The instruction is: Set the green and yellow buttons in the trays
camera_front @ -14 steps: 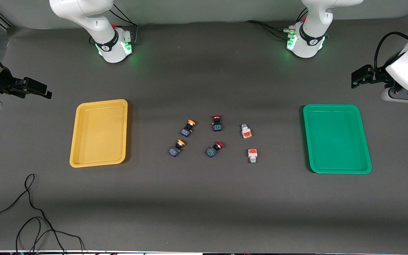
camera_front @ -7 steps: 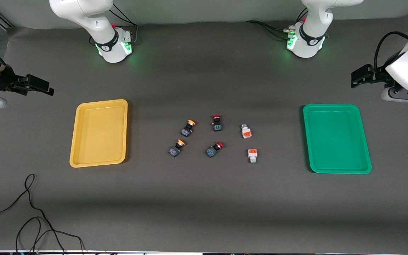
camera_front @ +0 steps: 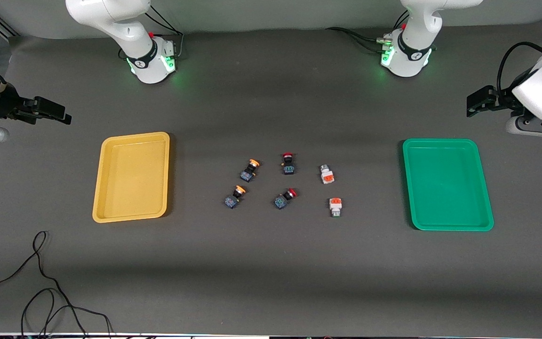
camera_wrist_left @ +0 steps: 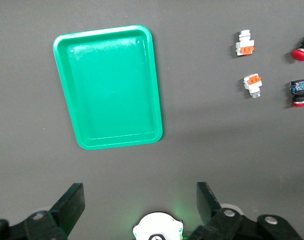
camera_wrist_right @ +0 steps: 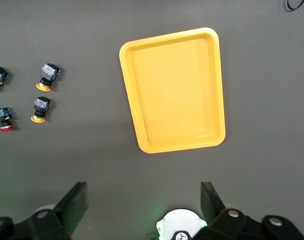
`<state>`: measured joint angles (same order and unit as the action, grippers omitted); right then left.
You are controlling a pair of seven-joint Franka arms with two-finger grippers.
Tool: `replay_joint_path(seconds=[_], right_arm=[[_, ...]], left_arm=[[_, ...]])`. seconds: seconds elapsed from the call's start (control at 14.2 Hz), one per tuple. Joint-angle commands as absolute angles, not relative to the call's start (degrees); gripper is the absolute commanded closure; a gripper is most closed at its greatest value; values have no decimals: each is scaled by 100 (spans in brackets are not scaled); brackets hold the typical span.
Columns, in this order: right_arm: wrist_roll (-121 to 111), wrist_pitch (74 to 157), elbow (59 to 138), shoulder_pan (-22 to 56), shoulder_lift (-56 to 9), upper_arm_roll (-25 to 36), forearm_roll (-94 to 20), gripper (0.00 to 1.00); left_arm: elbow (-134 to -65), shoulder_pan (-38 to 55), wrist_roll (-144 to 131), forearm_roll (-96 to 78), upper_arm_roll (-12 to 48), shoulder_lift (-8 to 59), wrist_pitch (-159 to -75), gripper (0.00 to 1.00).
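Yellow-capped buttons: two, one (camera_front: 250, 170) farther from the front camera, one (camera_front: 234, 197) nearer; both lie on their sides mid-bench with the orange caps toward 1 o'clock in the front view, toward the right arm's end of the cluster.
White buttons: two with orange blocks, one (camera_front: 327, 174) farther, one (camera_front: 335, 206) nearer, lying toward the left arm's end of the cluster, apart from each other.
Red-capped buttons: two dark-bodied ones (camera_front: 288, 163) (camera_front: 284, 198) between the yellow-capped pair and the white pair, touching nothing.
Yellow tray: (camera_front: 106, 188) flat on the bench at 9 o'clock from the cluster in the front view, well apart from it, nothing in it.
Green tray: (camera_front: 411, 188) flat at 3 o'clock from the cluster, well apart, nothing in it.
Right gripper: (camera_front: 51, 113) up in the air over bare bench at the right arm's end, at about 10 o'clock from the yellow tray; the wrist is pointed nearly straight down and reaches in from the frame edge. Its fingers (camera_wrist_right: 74, 202) are spread wide with nothing between them.
Left gripper: (camera_front: 480, 101) in the air over bare bench at the left arm's end, at about 1 o'clock from the green tray, wrist pointing nearly straight down. Its fingers (camera_wrist_left: 72, 205) are spread wide and hold nothing.
Bench: (camera_front: 271, 278) dark grey sheet; a thin black cable (camera_front: 40, 282) loops near the front camera at the right arm's end.
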<state>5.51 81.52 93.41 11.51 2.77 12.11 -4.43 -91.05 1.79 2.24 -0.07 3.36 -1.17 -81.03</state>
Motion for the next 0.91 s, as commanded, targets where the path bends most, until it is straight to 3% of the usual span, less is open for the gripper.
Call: replay_joint_path(seconds=[0.0, 0.42, 0.84], right_arm=[[1009, 8024, 8966, 1396, 10, 1195, -404, 0], [2773, 8024, 7964, 2476, -1088, 1195, -808, 0], [5611, 8497, 7874, 3743, -1573, 1204, -1309, 0]], left_arm=[[-9185, 176, 246, 9, 308, -255, -8059, 0], [-9202, 149, 246, 9, 325, -255, -8060, 0], [-9237, 167, 229, 9, 334, -255, -8095, 0]])
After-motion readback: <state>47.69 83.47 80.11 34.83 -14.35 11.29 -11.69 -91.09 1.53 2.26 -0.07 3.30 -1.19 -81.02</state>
